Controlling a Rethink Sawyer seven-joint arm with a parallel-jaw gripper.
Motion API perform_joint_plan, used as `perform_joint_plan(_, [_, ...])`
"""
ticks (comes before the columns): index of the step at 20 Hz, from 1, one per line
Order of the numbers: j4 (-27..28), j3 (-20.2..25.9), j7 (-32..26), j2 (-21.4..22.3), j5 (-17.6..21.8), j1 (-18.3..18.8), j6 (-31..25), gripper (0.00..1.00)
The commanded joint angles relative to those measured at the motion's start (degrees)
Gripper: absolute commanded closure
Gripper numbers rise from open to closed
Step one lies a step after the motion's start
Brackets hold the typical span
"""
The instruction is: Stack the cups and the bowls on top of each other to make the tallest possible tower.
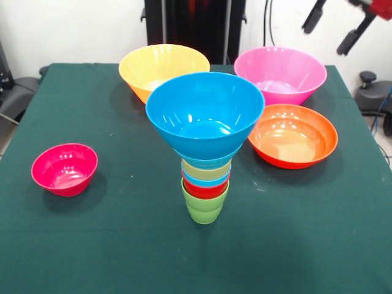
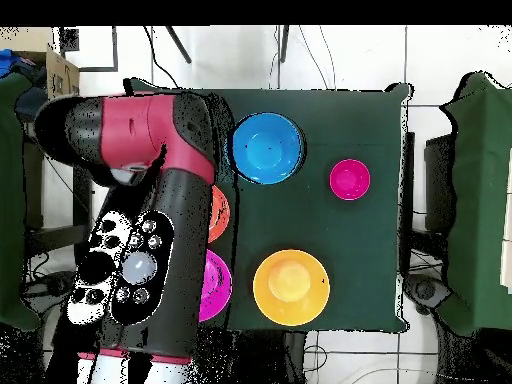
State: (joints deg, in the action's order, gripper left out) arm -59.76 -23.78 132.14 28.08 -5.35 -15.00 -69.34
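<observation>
The tower (image 1: 206,184) stands mid-table: a lime green cup (image 1: 205,207) at the base, then red, light blue and yellowish rims, with the medium blue bowl (image 1: 205,113) on top; from overhead only that bowl (image 2: 267,148) shows. The large yellow-orange bowl (image 1: 163,68) (image 2: 290,287), large pink bowl (image 1: 280,73), wide red-orange bowl (image 1: 293,135) and small magenta bowl (image 1: 64,168) (image 2: 349,179) stand loose on the table. My gripper (image 1: 331,29) hangs open and empty high at the top right, above and in front of the pink bowl.
The green table (image 1: 110,245) ends close behind the yellow-orange and pink bowls. In the overhead view my arm (image 2: 150,200) covers the table's left side, hiding most of the pink bowl (image 2: 214,287) and red-orange bowl (image 2: 220,212).
</observation>
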Motion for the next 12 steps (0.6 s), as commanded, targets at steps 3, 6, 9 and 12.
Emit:
perform_joint_plan(3, [-19.1, 4.4, 12.0, 0.1, -1.0, 0.4, 21.5, 0.0])
perform_joint_plan(6, [-21.6, 4.6, 12.0, 0.0, -1.5, 0.5, 26.8, 0.0])
perform_joint_plan(9, [-23.4, 5.0, 11.7, 0.3, -2.7, 0.6, 29.5, 0.0])
perform_joint_plan(12, [-24.2, 5.3, 12.0, -0.1, -4.1, 0.9, 31.8, 0.0])
